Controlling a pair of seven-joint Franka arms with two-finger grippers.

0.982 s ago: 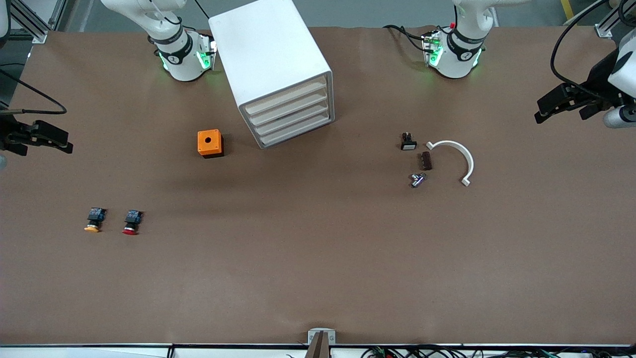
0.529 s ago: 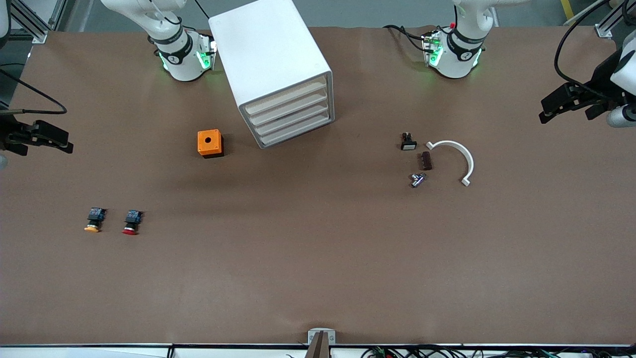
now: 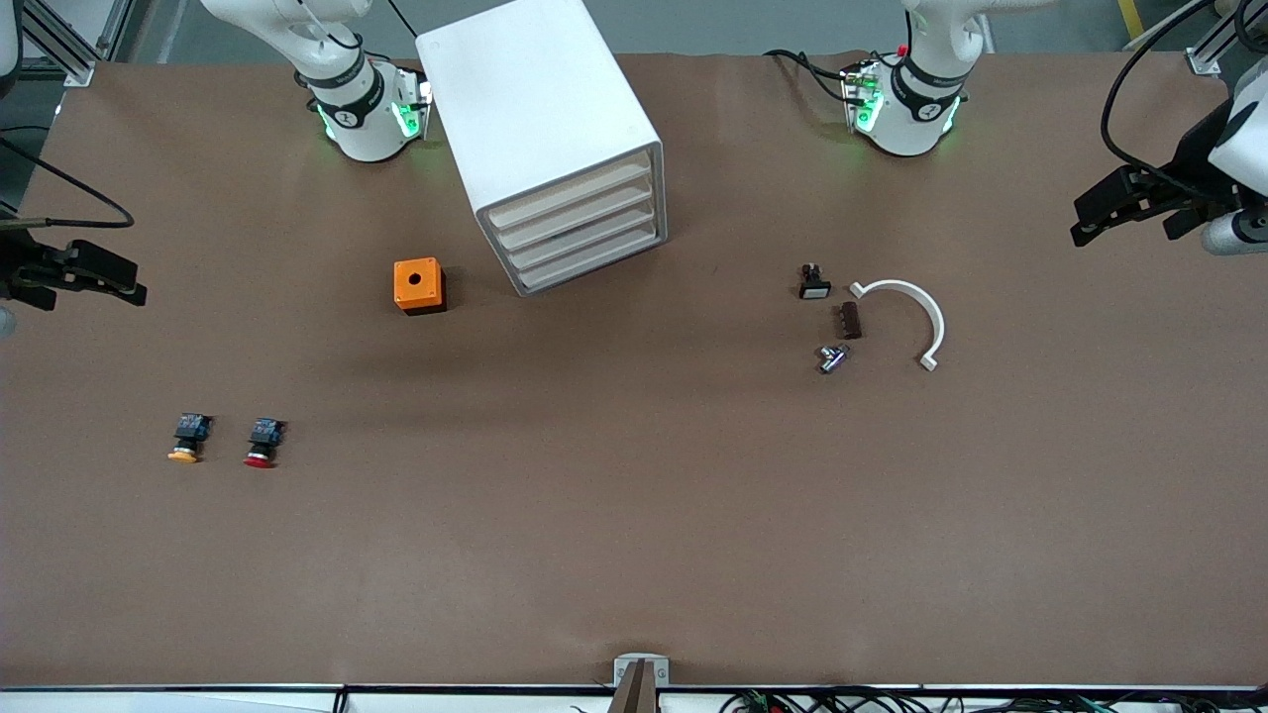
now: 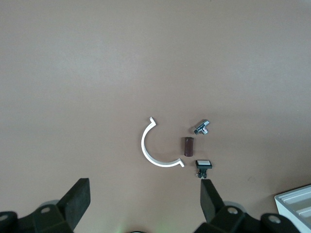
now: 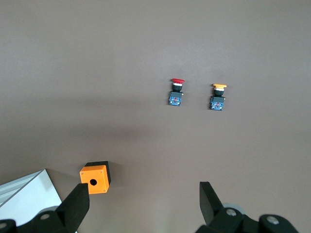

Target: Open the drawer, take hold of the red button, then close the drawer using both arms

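The red-capped button (image 3: 262, 443) lies on the table toward the right arm's end, beside a like button with an orange-yellow cap (image 3: 186, 440); both show in the right wrist view, the red one (image 5: 176, 92) and the yellow one (image 5: 217, 97). The white drawer cabinet (image 3: 550, 139) stands between the arm bases with all its drawers shut. My right gripper (image 3: 119, 282) hangs open and empty high over the right arm's end of the table; its jaws (image 5: 143, 206) stand wide. My left gripper (image 3: 1095, 213) hangs open and empty high over the left arm's end (image 4: 145, 204).
An orange box with a hole (image 3: 418, 285) sits beside the cabinet. A white curved clip (image 3: 916, 312), a brown block (image 3: 850, 320), a small metal fitting (image 3: 831, 357) and a black switch part (image 3: 814, 283) lie toward the left arm's end.
My left gripper shifted slightly away from the table's middle and back again. The right gripper and all things on the table stayed put.
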